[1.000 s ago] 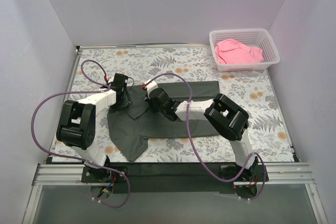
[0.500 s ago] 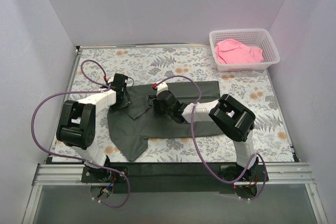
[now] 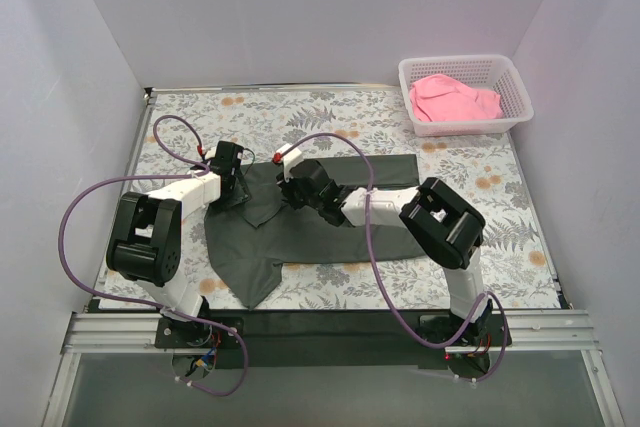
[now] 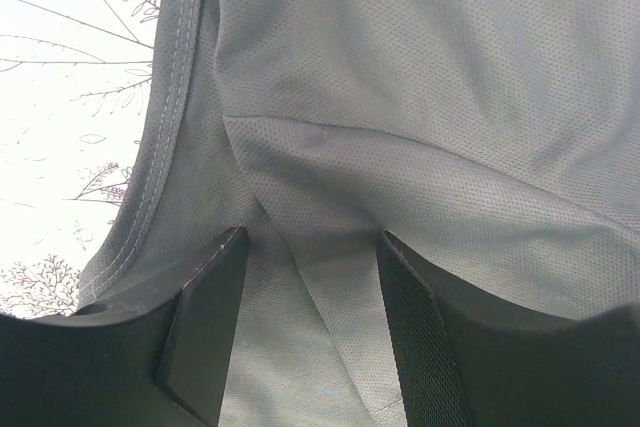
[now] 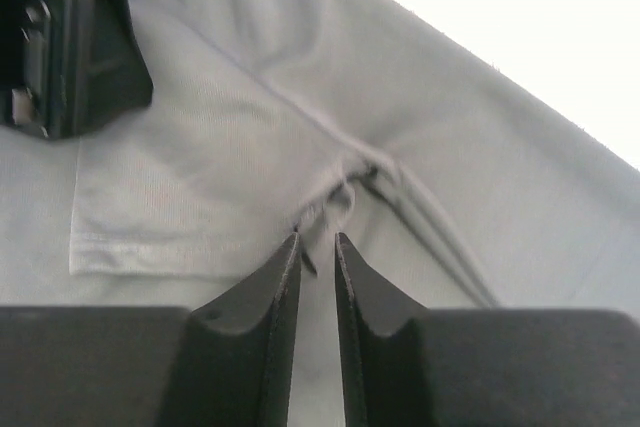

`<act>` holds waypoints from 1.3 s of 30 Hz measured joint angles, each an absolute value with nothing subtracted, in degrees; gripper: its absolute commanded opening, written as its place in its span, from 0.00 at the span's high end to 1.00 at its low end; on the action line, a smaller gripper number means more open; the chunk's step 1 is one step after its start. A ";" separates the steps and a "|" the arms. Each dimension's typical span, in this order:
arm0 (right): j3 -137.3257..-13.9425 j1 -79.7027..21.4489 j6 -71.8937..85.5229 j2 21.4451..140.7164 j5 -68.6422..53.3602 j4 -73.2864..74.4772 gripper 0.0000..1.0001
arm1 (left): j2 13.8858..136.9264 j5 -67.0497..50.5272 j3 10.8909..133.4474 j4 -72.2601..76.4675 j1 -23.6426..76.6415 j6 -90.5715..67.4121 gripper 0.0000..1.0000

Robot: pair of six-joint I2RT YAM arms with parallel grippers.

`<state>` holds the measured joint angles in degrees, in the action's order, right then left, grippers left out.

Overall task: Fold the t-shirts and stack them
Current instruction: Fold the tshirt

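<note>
The dark charcoal t-shirt (image 3: pixel 312 243) lies spread on the floral table, with a sleeve pointing toward the near edge. My left gripper (image 3: pixel 236 187) is open over the shirt's left part, its fingers (image 4: pixel 205 317) straddling a crease of the shirt (image 4: pixel 420 97). My right gripper (image 3: pixel 290 180) sits a little to the right of it on the same shirt. Its jaws are almost closed and empty, the tips just above a small bunched fold of the cloth (image 5: pixel 340 187). The pink t-shirt (image 3: pixel 452 99) lies crumpled in the basket.
A white mesh basket (image 3: pixel 465 61) stands at the far right corner of the table. White walls close in the left, back and right sides. The left gripper's body (image 5: pixel 70 37) shows close by in the right wrist view. Purple cables loop over both arms.
My right gripper shifted slightly toward the right, then returned, staying near the left gripper. The left arm and the shirt's outline have hardly moved.
</note>
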<state>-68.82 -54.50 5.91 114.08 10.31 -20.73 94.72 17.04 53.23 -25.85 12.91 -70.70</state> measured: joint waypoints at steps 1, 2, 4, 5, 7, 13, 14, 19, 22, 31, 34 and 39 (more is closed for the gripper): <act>-69.58 -54.50 5.34 114.54 10.20 -20.73 0.79 | 94.72 16.97 53.23 -25.74 12.91 -70.67 0.49; -70.26 -54.50 4.80 115.09 10.09 -20.71 0.80 | 94.72 16.88 53.23 -25.67 12.91 -70.65 0.49; -71.44 -54.50 4.08 116.25 9.96 -20.64 0.80 | 94.72 16.82 53.23 -25.65 12.91 -70.54 0.49; -72.03 -54.50 3.81 116.95 9.87 -20.53 0.80 | 94.72 16.82 53.23 -25.65 12.91 -70.52 0.49; -73.38 -54.50 3.29 118.54 9.72 -20.27 0.81 | 94.72 16.75 53.23 -25.63 12.91 -70.50 0.49; -75.90 -54.50 2.33 121.62 8.82 -18.92 0.81 | 94.72 16.62 53.21 -25.56 12.91 -70.46 0.49; -76.42 -54.50 2.28 122.04 8.69 -18.68 0.80 | 94.72 16.60 53.21 -25.52 12.91 -70.48 0.49; -78.22 -54.50 2.04 123.09 7.11 -17.58 0.77 | 94.70 16.43 53.21 -25.43 12.91 -70.43 0.49; -78.37 -54.50 2.09 123.11 6.72 -17.19 0.75 | 94.72 16.38 53.21 -25.43 12.91 -70.35 0.49; -78.43 -54.50 2.96 123.15 5.78 -16.05 0.75 | 94.72 16.19 53.21 -25.41 12.91 -70.32 0.49; -78.43 -54.50 3.09 123.17 5.41 -15.55 0.85 | 94.72 16.12 53.21 -25.39 12.91 -70.32 0.49; -78.46 -54.43 3.84 123.17 5.39 -14.98 0.98 | 94.72 16.08 53.21 -25.39 12.91 -70.30 0.49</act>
